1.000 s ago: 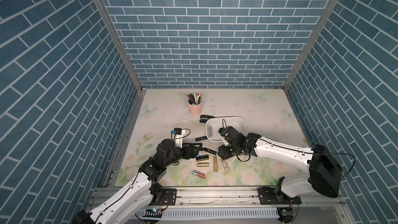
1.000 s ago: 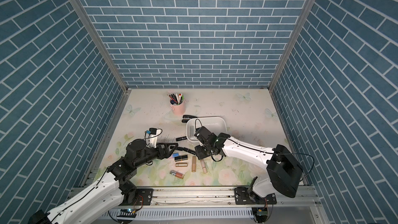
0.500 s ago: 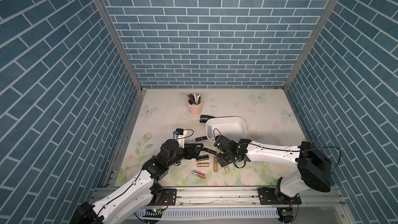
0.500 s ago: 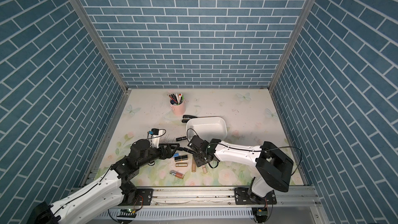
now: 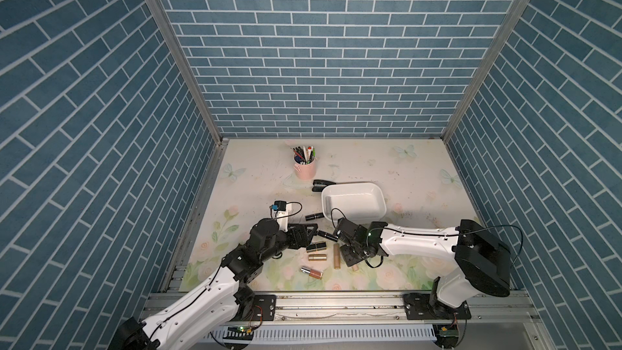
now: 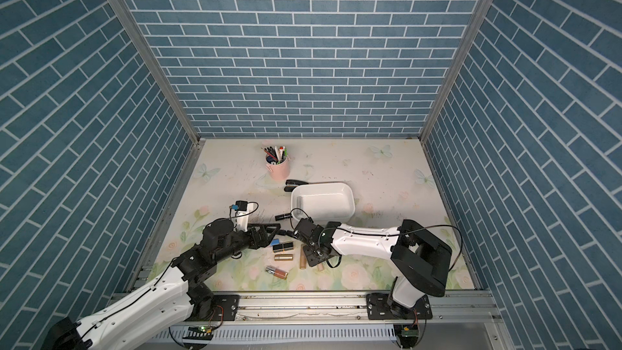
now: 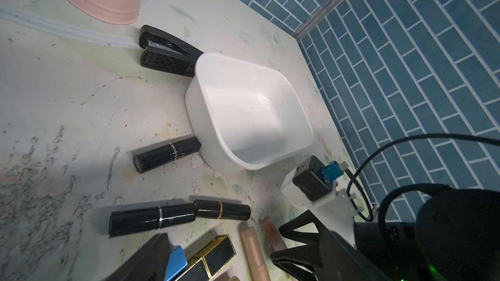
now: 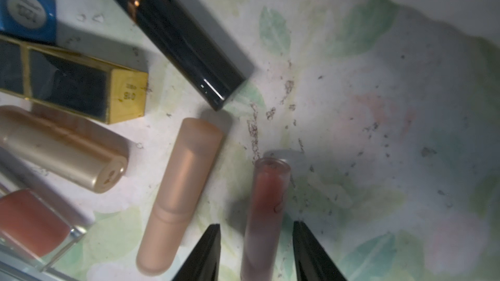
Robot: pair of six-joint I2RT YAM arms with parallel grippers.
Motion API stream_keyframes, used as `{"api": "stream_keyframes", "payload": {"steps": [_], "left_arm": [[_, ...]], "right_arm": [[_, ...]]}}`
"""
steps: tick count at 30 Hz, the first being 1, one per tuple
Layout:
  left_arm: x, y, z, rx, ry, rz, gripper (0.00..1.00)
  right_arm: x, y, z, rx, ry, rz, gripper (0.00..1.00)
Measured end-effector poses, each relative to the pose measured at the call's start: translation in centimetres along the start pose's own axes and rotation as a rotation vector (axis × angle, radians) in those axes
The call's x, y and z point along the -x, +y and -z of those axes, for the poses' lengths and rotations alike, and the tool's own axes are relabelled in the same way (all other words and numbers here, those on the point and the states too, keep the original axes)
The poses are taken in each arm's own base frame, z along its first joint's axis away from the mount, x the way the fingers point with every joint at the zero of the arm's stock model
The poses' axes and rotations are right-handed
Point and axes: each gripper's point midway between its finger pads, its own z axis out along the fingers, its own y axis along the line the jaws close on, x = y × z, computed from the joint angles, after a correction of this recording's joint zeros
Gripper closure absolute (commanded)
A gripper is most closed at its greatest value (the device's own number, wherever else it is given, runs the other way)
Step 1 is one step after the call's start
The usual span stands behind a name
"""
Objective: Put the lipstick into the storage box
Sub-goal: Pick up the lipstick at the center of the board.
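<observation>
Near the front, the right gripper (image 8: 255, 228) set half-open jaws astride the rosy lipstick (image 8: 266, 198), seemingly not yet pinching, poised to lift it into the empty storage box (image 5: 353, 202) just behind, while the left gripper (image 5: 311, 235) gaped, empty.

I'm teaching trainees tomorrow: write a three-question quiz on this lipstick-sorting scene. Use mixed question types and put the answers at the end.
1. True or false: the storage box already holds a lipstick.
2. What does the right pincer straddle? A gold-edged square lipstick; B clear reddish tube; C stapler.
3. Fill in: the pens stand in a ____ cup.
Key: 1 false; 2 B; 3 pink.
</observation>
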Motion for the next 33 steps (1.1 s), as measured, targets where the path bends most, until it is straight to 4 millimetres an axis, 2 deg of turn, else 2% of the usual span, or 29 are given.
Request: {"api": "stream_keyframes", "payload": {"steps": [6, 14, 27, 33], "left_arm": [[0.0, 0.1, 0.0, 0.004, -0.004, -0.001, 0.07], [0.0, 0.2, -0.1, 0.009, -0.002, 0.000, 0.07], [-0.1, 0.3, -0.2, 0.013, 0.004, -0.001, 0.07], [-0.2, 0.3, -0.2, 0.014, 0.006, -0.003, 0.07]], "right_arm": [[-0.7, -0.5, -0.5, -0.013, 0.015, -0.002, 0.56], [-0.7, -0.7, -0.6, -0.021, 0.014, -0.002, 0.60], [-0.5, -1.3, -0.7, -0.061, 0.000, -0.018, 0.81], [-0.4, -1.3, -0.6, -0.061, -0.001, -0.018, 0.83]]}}
